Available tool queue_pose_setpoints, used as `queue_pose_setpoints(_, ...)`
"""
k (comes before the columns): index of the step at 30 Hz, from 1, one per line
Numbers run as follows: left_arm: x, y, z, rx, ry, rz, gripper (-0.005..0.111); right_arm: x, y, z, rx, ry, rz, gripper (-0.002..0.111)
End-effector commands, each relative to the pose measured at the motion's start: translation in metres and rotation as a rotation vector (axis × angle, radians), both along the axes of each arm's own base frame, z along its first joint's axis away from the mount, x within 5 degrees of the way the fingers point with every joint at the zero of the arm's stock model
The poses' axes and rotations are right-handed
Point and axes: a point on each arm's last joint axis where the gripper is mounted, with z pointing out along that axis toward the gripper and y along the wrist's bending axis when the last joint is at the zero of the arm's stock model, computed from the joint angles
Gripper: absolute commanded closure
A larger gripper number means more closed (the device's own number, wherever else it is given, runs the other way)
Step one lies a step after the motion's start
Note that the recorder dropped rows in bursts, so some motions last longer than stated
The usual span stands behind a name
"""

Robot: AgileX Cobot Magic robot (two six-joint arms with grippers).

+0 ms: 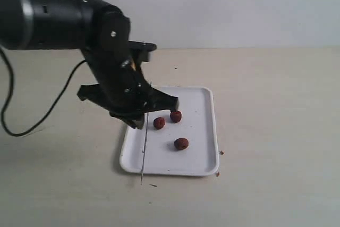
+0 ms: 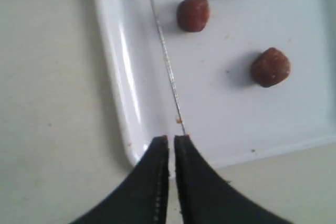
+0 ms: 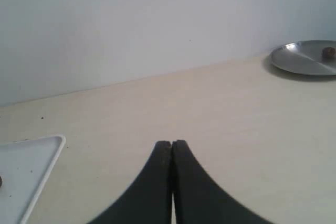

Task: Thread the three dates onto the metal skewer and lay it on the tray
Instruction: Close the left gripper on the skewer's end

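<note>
Three dates (image 1: 176, 116) lie loose on tray (image 1: 204, 131), none threaded. My left gripper (image 2: 171, 138) looks nearly shut above skewer (image 2: 167, 66) over the tray edge. It's a thin, stiff, slick rod that may swivel. Dates are probably soft and light, so I'd grip their sides. My right gripper (image 3: 171, 142) is closed and empty.

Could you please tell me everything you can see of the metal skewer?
The metal skewer is a very thin, straight grey rod with no dates on it. It runs along the tray near one long rim, and its front end passes the short rim over the table. The left gripper, fingers nearly closed, covers part of it; it does not grip the rod.
</note>
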Motion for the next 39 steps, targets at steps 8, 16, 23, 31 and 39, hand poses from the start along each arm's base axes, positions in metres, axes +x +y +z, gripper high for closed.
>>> queue_pose_setpoints(8,0.021,-0.038,-0.06,0.08,0.124,-0.036,0.06,0.0,0.0,0.0,0.001,-0.014,-0.007,0.108)
queue_pose_setpoints(16,0.025,-0.033,-0.072,0.123,0.123,-0.026,0.06,0.0,0.0,0.0,0.001,-0.014,-0.007,0.108)
queue_pose_setpoints(23,0.025,-0.032,-0.077,0.132,0.127,-0.001,0.06,0.0,0.0,0.0,0.001,-0.014,-0.007,0.108)
queue_pose_setpoints(31,0.026,-0.032,-0.086,0.143,0.134,0.001,0.061,0.0,0.0,0.0,0.001,-0.014,-0.007,0.108)
queue_pose_setpoints(39,0.026,-0.032,-0.088,0.144,0.139,0.019,0.089,0.0,0.0,0.0,0.001,-0.014,-0.007,0.108)
